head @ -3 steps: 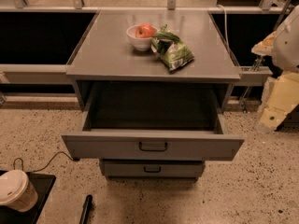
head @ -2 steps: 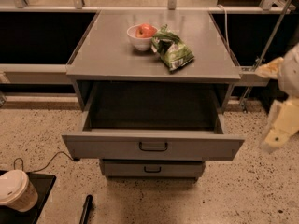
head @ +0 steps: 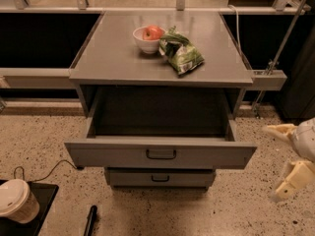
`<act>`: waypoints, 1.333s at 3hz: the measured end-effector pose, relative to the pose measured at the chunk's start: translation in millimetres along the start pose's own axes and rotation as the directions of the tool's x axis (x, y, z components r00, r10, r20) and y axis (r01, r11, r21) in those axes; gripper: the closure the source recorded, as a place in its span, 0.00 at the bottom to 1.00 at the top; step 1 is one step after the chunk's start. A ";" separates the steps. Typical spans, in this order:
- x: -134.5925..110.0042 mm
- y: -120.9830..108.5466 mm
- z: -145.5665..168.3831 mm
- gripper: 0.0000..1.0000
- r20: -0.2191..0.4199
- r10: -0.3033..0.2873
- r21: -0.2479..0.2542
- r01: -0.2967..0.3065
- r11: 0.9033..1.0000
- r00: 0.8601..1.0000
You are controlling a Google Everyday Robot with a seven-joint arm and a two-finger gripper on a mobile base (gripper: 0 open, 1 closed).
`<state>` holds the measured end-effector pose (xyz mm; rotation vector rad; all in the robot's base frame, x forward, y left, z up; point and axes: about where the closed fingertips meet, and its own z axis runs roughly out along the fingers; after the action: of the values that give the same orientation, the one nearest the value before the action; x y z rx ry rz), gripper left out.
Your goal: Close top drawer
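While the top drawer (head: 108, 154) stands pulled far out of the bench (head: 123, 63), its deep dark box open to view, the tool (head: 273, 162) hangs at the right edge of the view, off the right end of the front panel and clear of it. Its 2 cream fingers (head: 290, 181) are spread wide with nothing between them.

The coming move turns on 1 relation. The panel's long axis runs across the view, and the drawer shuts by travelling away from the camera, into the bench. The tool sits beside the panel's end, not in front of it, so the drawer lies to the tool's side, toward the left of the view. By my judgement it must first swing across in front of the panel, near the small dark handle (head: 161, 154), and only then push inward. A push near the end could skew the drawer on its runners.

Against the view 1.0 s ago, the tool has dropped from about the height of the bench top to about the level of the drawer front, and it has stayed at the right edge. The drawer has not shifted, and the bowl (head: 147, 39) and green bag (head: 180, 53) on the bench lie as before. The lower drawer (head: 160, 177) stays shut.
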<state>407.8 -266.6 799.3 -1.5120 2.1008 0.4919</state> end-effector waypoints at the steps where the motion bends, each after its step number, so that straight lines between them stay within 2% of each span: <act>1: 33.3 -2.3 43.5 0.00 0.100 0.058 -0.101 -0.048 0.994 0.993; 2: 56.2 -9.5 79.9 0.00 0.140 0.108 -0.178 -0.082 0.981 0.984; 3: 73.5 -21.2 108.5 0.00 0.143 0.147 -0.226 -0.112 0.968 0.979; 4: 86.4 -38.9 129.6 0.00 0.093 0.180 -0.222 -0.156 0.962 0.979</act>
<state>446.7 -273.0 643.6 -1.3877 2.1534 0.8707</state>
